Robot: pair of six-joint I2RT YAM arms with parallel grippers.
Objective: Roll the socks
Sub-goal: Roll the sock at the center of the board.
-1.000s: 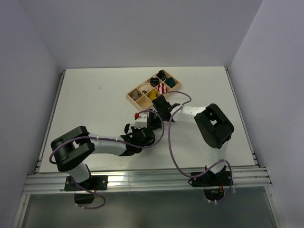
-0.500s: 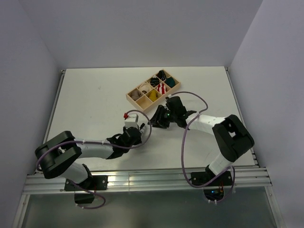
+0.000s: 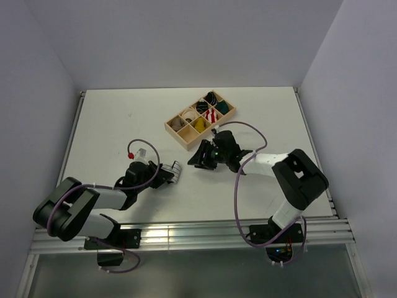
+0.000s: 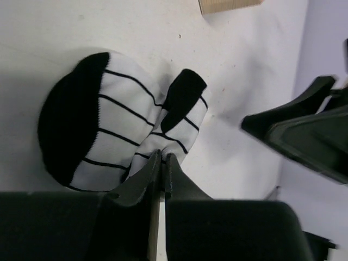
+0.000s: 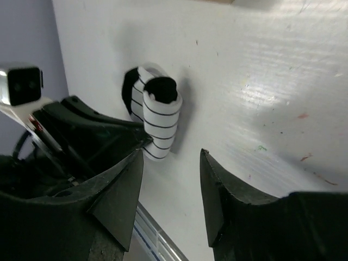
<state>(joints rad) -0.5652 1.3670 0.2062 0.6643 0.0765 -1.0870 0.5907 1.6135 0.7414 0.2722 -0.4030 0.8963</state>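
One sock (image 4: 109,128), white with thin black stripes and a black toe, lies folded over itself on the table. My left gripper (image 4: 162,159) is shut on its near edge, the jaws pinching the fabric. In the top view the sock (image 3: 176,169) shows at the tip of the left gripper (image 3: 169,174). My right gripper (image 3: 198,159) stands open a little to the right of it, nothing between its fingers. In the right wrist view the sock (image 5: 159,111) lies beyond the open right gripper (image 5: 171,157), apart from it. No second loose sock shows.
A wooden compartment tray (image 3: 175,132) stands behind the right gripper, holding rolled bundles: a yellow one (image 3: 199,123), a red-and-white one (image 3: 211,115), a teal one (image 3: 222,107) and others. The table's near edge with metal rails (image 3: 186,234) is just below the arms.
The right gripper has opened and lifted a little. The left arm has swung left and pulled the sock away from the tray.
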